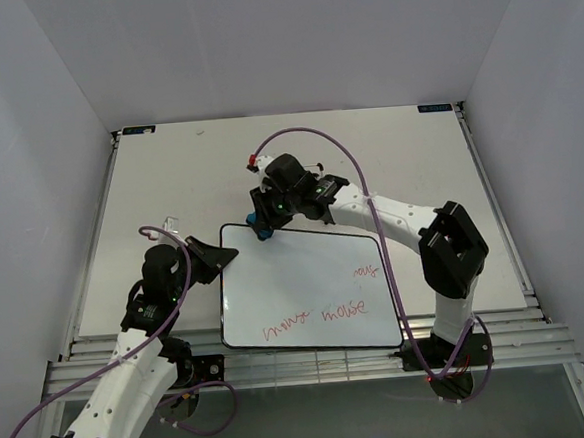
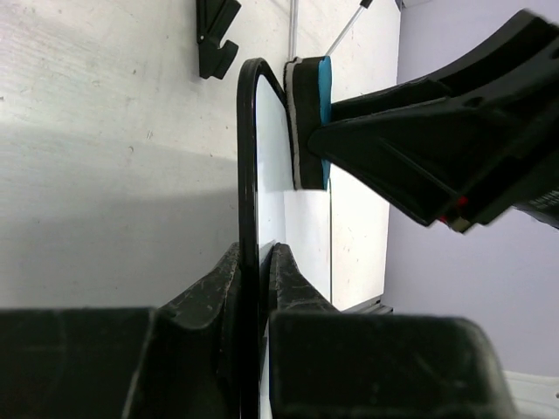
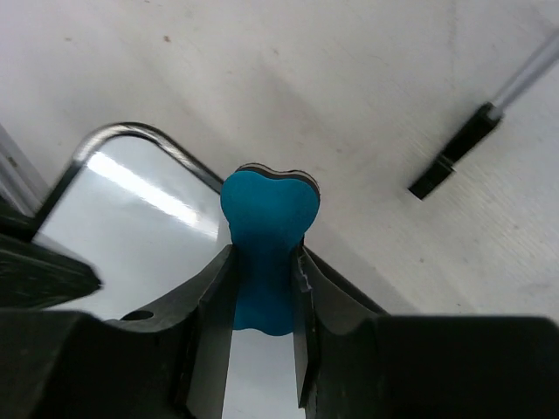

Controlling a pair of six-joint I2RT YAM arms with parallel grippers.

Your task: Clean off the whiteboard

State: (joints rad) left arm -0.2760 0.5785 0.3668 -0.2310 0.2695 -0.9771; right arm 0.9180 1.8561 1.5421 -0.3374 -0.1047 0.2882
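Note:
The whiteboard (image 1: 307, 283) is held up off the table, white with a thin black rim, and has red handwritten words near its front and right side. My left gripper (image 1: 218, 260) is shut on the board's left edge; the left wrist view shows the rim (image 2: 248, 175) running between the two fingers. My right gripper (image 1: 264, 221) is shut on a blue bone-shaped eraser (image 3: 265, 240), which rests on the board's far left corner (image 3: 122, 133). The eraser (image 2: 310, 122) also shows edge-on in the left wrist view, its felt side against the board.
A silvery wire stand (image 3: 454, 150) lies on the table beyond the board; one of its black feet (image 2: 214, 39) shows in the left wrist view. The slatted table edge (image 1: 312, 363) runs along the front, and grey walls close in both sides.

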